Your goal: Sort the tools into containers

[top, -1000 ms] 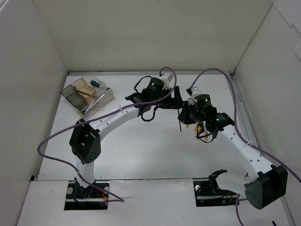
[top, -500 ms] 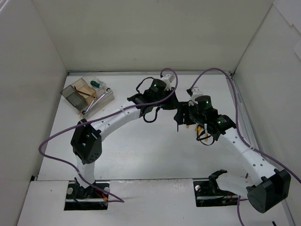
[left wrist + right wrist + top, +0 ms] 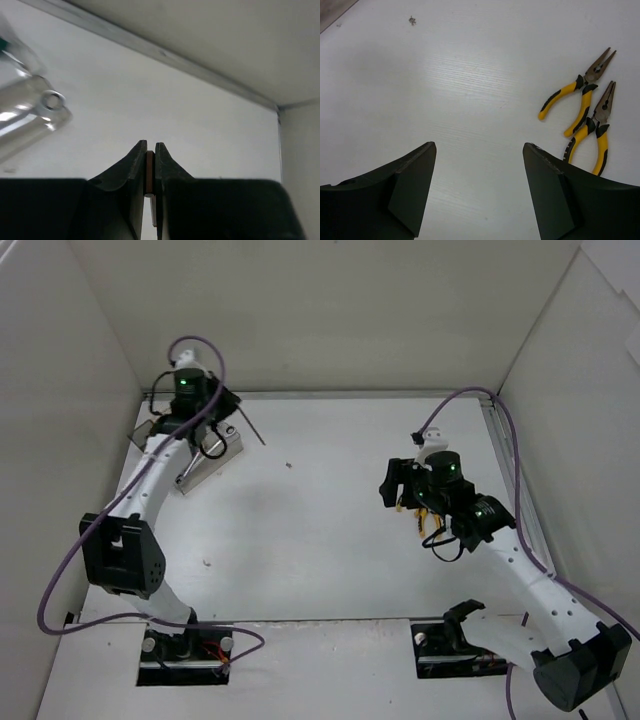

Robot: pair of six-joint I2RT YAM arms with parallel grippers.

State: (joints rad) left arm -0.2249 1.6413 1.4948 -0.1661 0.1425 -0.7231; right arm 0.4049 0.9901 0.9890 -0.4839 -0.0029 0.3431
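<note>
My left gripper (image 3: 224, 412) hangs over the containers (image 3: 207, 464) at the far left, shut on a thin dark rod (image 3: 252, 430) that sticks out to the right. In the left wrist view the brown rod (image 3: 149, 167) is pinched between the jaws of this gripper (image 3: 151, 145). A silver wrench (image 3: 50, 100) shows blurred at the left, lying in a clear box. My right gripper (image 3: 389, 486) stands open at mid right. In the right wrist view this gripper (image 3: 479, 146) holds nothing. Two yellow-handled pliers (image 3: 575, 97) (image 3: 598, 135) lie on the table to its right.
White walls close in the table on the left, back and right. A metal strip (image 3: 165, 54) runs along the foot of the back wall. A small dark speck (image 3: 289, 464) lies on the white surface. Purple cables loop off both arms.
The two grippers met at the rod in the middle. The right one opened and let go. The left arm swung far left to the containers with the rod.
</note>
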